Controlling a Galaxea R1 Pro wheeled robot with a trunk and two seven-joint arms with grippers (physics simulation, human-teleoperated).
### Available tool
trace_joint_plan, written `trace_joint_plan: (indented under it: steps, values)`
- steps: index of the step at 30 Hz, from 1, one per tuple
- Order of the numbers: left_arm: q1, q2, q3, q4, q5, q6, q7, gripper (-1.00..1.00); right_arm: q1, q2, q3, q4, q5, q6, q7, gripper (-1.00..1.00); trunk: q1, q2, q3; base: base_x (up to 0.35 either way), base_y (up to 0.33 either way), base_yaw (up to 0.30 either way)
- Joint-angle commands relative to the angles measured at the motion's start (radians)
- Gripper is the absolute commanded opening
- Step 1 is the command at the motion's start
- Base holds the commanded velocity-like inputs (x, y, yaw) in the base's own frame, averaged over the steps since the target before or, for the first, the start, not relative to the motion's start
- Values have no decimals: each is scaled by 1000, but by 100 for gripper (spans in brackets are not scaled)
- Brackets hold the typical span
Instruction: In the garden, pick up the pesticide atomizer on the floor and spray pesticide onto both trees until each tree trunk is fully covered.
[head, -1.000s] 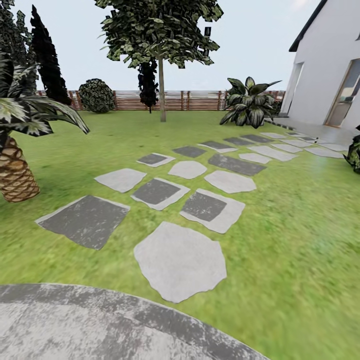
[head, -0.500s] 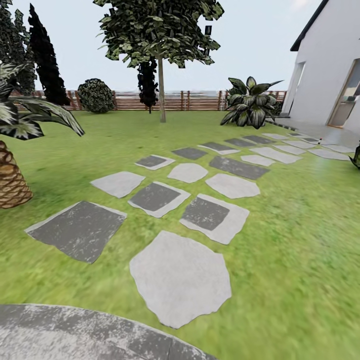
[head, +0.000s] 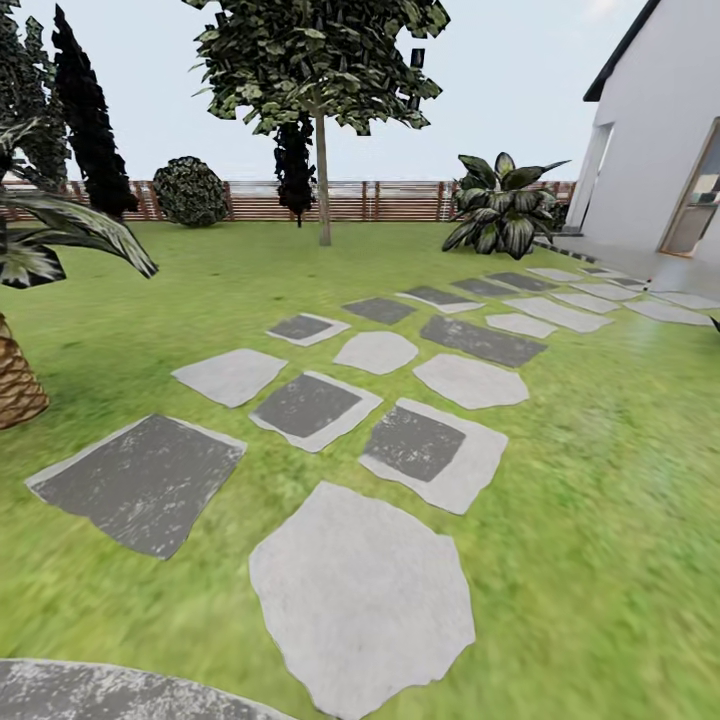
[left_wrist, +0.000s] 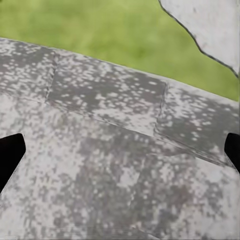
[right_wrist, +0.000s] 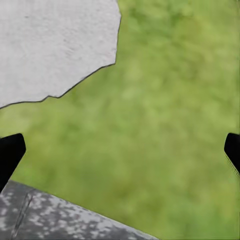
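Green grass (head: 600, 450) is lying all over the garden, with grey stepping stones (head: 362, 598) running across it toward the white house (head: 660, 130). One tree (head: 322, 120) with a thin bare trunk is standing far back near the brown wooden fence (head: 390, 200), and a palm (head: 15, 380) is sitting nearby on the left side. Both grippers are hanging with fingers spread wide and holding nothing, the left gripper (left_wrist: 120, 150) over speckled grey paving (left_wrist: 110, 165) and the right gripper (right_wrist: 120, 150) over grass beside a pale stone (right_wrist: 50, 45).
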Motion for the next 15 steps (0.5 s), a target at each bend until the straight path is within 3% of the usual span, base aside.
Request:
trace_joint_plan:
  steps: [1,15]
  values:
    - [-1,0,2,1,1,-3,1,100,-1,0,-1,1,0,-3,0,100,0,0,-1,339,0,0]
    - [-1,0,2,1,1,-3,1,100,-1,0,-2,1,0,-3,0,100,0,0,-1,339,0,-18]
